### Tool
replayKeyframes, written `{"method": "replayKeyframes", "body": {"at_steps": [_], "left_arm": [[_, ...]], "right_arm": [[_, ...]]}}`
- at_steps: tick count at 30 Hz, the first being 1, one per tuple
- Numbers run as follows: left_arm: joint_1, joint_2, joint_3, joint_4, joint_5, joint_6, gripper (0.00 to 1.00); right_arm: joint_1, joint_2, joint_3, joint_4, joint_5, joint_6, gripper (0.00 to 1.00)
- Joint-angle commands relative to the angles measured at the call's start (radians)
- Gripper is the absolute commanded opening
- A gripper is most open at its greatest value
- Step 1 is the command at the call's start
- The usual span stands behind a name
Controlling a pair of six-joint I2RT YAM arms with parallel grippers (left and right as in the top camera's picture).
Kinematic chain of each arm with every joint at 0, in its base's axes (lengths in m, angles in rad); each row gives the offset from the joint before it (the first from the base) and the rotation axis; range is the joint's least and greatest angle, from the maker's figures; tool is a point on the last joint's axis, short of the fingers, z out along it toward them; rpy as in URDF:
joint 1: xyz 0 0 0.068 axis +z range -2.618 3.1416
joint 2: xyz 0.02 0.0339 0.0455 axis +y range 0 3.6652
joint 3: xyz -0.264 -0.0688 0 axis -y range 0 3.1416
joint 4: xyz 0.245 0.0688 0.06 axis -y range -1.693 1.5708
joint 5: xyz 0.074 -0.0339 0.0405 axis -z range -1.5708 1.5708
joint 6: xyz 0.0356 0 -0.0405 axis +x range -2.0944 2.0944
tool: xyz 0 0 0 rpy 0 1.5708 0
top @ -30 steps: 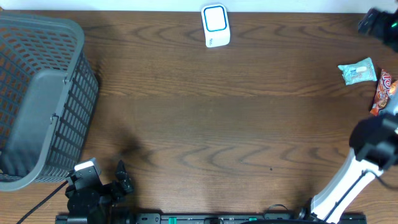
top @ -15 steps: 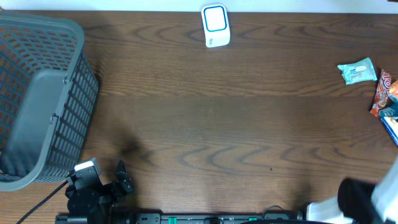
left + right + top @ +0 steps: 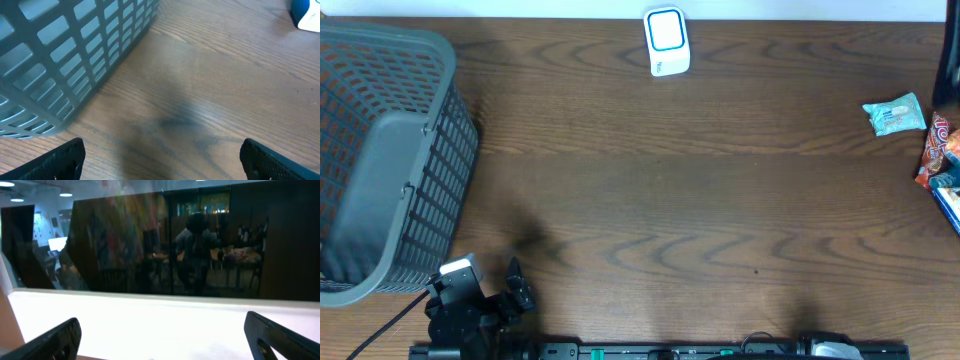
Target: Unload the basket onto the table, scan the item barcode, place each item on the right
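Seemingly right arm raised, left arm low

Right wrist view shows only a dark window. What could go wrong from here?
The open right gripper faces away from the brown wooden table, so any reach for the teal plastic packet would start blind. The red snack wrapper and blue pack lie at the overhead view's right edge; grasping them could be misjudged.

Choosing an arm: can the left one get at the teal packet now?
Probably not. Nothing blocks it, but the left gripper sits at the near-left corner, the teal packet at the far right edge.
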Motion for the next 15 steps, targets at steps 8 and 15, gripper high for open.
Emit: {"method": "replayKeyframes", "body": {"at_steps": [8, 15], "left_arm": [[-0.003, -0.003, -0.003, -0.002, -0.009, -0.002, 0.99], [-0.003, -0.003, -0.003, -0.002, -0.009, -0.002, 0.99]], "right_arm": [[0.050, -0.440, -0.711, 0.272, 0.001, -0.007, 0.99], [0.050, -0.685, -1.100, 0.462, 0.000, -0.005, 0.99]]}}
